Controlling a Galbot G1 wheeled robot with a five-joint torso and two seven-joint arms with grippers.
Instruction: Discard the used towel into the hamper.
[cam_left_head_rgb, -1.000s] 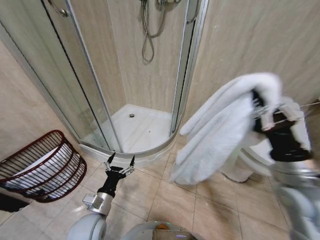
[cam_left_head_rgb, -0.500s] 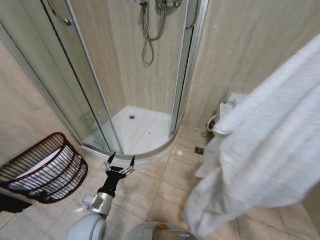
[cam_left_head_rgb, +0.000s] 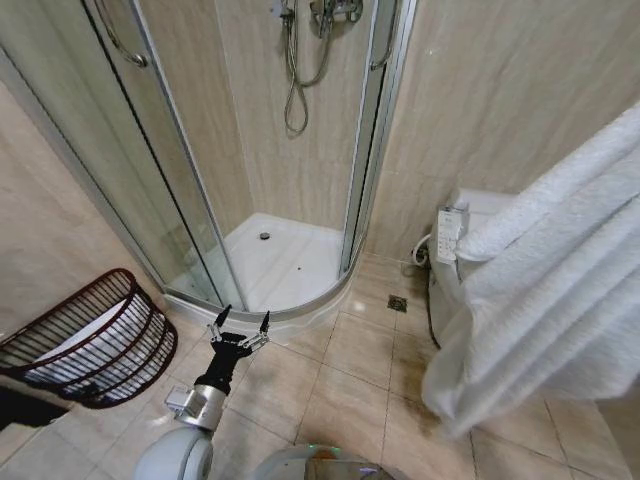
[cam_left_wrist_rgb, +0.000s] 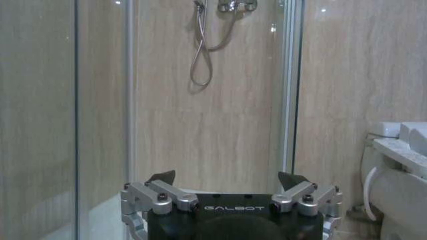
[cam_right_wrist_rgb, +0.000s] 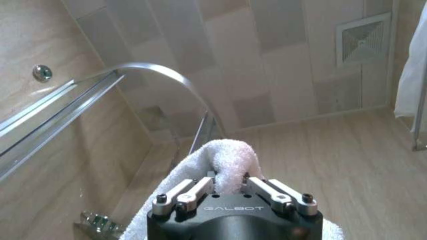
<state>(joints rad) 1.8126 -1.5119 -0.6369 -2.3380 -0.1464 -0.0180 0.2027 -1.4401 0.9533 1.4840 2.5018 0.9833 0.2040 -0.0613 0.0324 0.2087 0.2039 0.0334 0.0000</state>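
A: What's closest to us from here?

B: The left gripper (cam_left_head_rgb: 239, 327), held low over the floor tiles (cam_left_head_rgb: 340, 385) in front of the robot. Its 2 fingers stand apart with nothing between them, pointing toward the shower stall (cam_left_head_rgb: 270, 250). In the left wrist view the same gripper (cam_left_wrist_rgb: 227, 181) shows its 2 dark tips spread wide before the glass.

A: And the towel?

B: The white towel (cam_left_head_rgb: 545, 290) hangs big and close on the right side of the head view, draped in long folds and covering part of the toilet (cam_left_head_rgb: 470, 240) behind it. In the right wrist view the right gripper (cam_right_wrist_rgb: 230, 186) is clamped on a bunched fold of the towel (cam_right_wrist_rgb: 230, 160), its 2 fingers pressed against the cloth on either side. The view there looks up at the tiled ceiling and a square vent (cam_right_wrist_rgb: 363, 37).

A: Where's the hamper?

B: Down at the left, on the floor against the beige wall. The hamper (cam_left_head_rgb: 85, 340) is dark reddish-brown with open lattice sides, tilted so its mouth faces up and outward, and something pale lies inside it. It sits well apart from the towel, just beside the shower's curved base.

A: Farther back?

B: The glass doors, then the shower hose (cam_left_head_rgb: 297, 70) looping down the back wall.
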